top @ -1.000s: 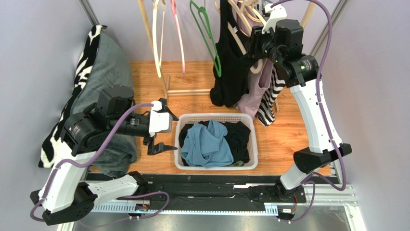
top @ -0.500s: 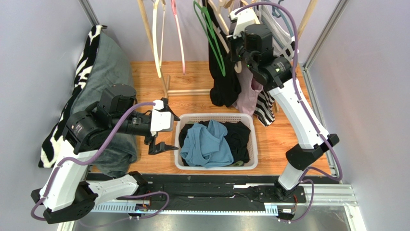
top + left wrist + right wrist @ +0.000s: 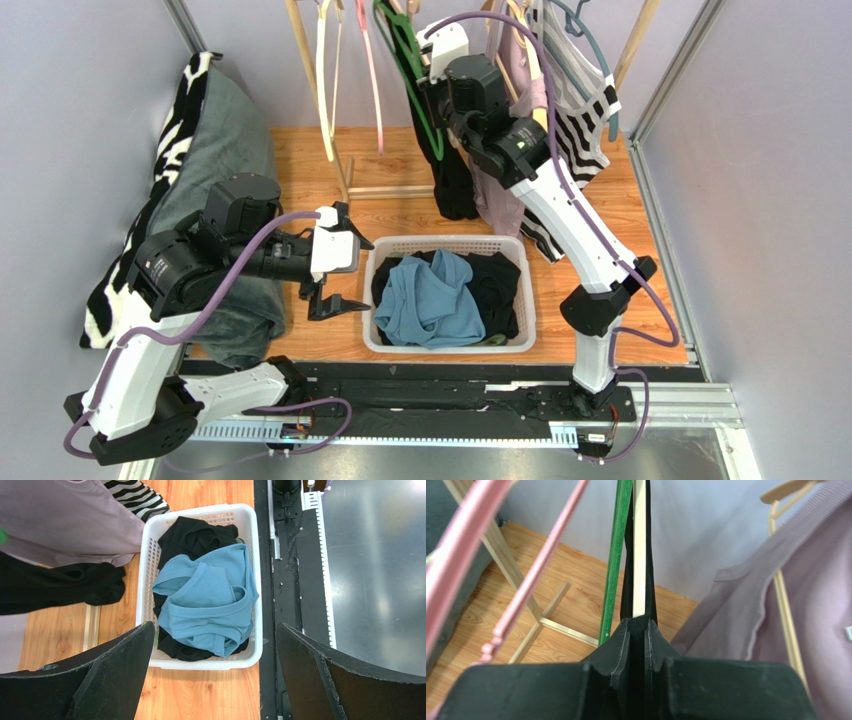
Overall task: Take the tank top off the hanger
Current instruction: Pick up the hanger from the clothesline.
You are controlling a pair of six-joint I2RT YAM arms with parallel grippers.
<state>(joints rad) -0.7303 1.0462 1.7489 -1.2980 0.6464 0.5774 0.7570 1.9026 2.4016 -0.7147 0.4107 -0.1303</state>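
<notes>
Closure has been completed: the right gripper [image 3: 638,625], carried leftward since a second ago, is now clenched on the black tank top [image 3: 650,587] where it is draped over its wooden hanger [image 3: 639,555], directly ahead of the fingertips. Stripping can probably be begun.

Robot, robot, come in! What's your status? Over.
Left end effector open, by basket. Right end effector shut on black top, up at its hanger. Top not off yet. Green hanger crowding right beside it.
</notes>
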